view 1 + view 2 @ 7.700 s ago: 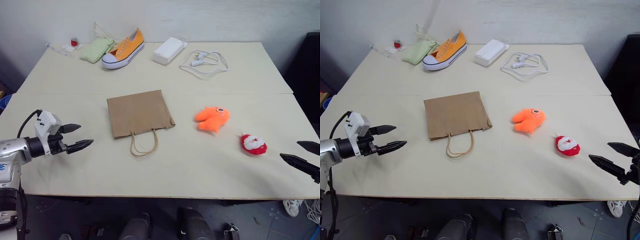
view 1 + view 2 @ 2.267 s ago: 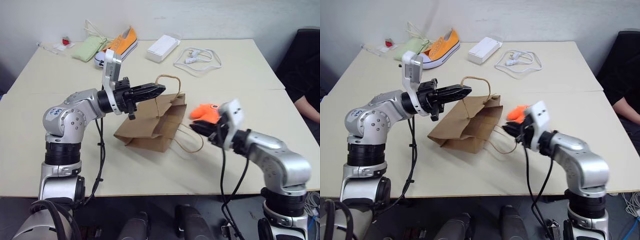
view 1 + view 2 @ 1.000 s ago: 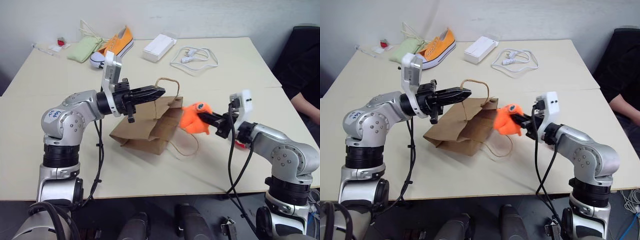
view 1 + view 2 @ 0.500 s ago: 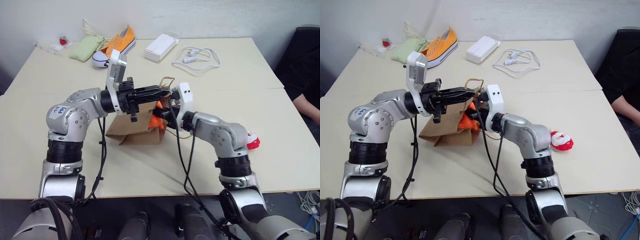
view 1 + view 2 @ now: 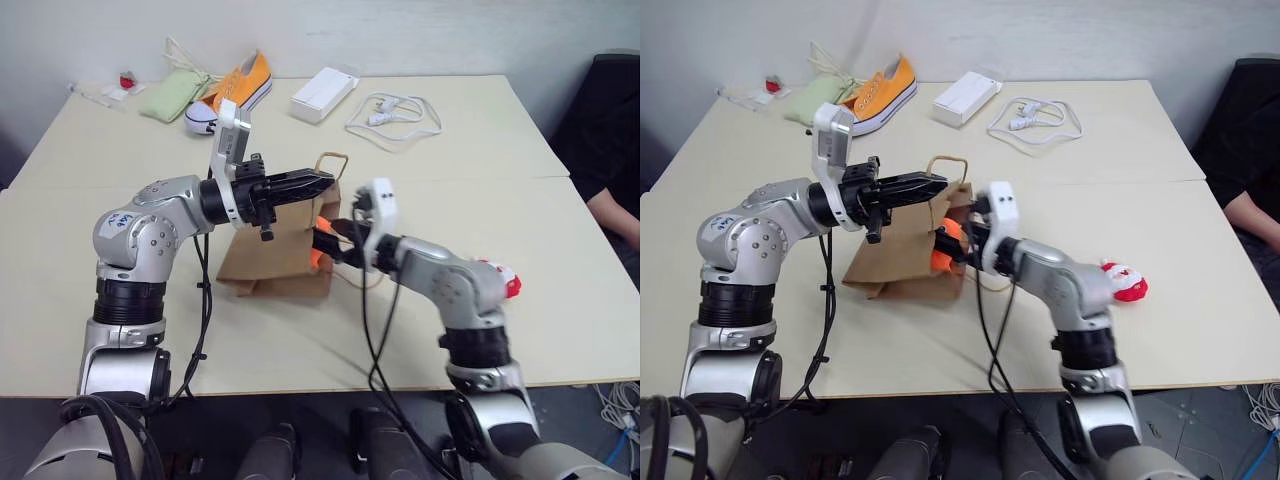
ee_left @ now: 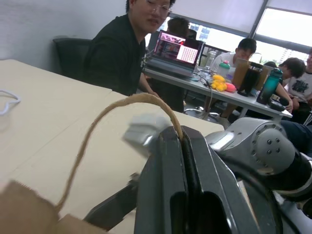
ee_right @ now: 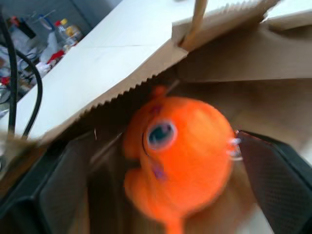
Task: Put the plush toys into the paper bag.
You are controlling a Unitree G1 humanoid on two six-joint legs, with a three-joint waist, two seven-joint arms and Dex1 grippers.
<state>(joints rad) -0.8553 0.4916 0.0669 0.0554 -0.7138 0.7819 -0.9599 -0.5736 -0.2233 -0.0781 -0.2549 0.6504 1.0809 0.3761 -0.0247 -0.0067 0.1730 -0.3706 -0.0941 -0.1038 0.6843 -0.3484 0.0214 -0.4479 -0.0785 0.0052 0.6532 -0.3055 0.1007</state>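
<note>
An orange fish plush (image 7: pixel 183 156) sits just inside the mouth of the brown paper bag (image 5: pixel 902 268), its eye turned outward, at the middle of the pale tabletop (image 5: pixel 560 330). The right gripper (image 5: pixel 335 240) is at the bag's opening, its jaws spread wide on either side of the toy and gripping nothing. The left gripper (image 5: pixel 312 182), reaching in level from the robot's left, has its jaws pinched tight on one twisted paper handle (image 6: pixel 122 109), holding the bag's top edge up so the mouth gapes toward the right arm.

The second plush, a small red-and-white Santa (image 5: pixel 1124 280), lies on the tabletop on the robot's right, well apart from the bag and partly hidden behind the right arm.

Along the far edge of the tabletop lie an orange-and-white sneaker (image 5: pixel 232 90), touching a pale green cloth pouch (image 5: pixel 170 97) on its left, then a white box (image 5: pixel 325 93) and a coiled white cable (image 5: pixel 392 110). A person's arm in a dark sleeve (image 5: pixel 612 205) rests at the tabletop's right edge. In the left wrist view, several people (image 6: pixel 124 48) sit at desks with a laptop (image 6: pixel 171 54) beyond the tabletop.
</note>
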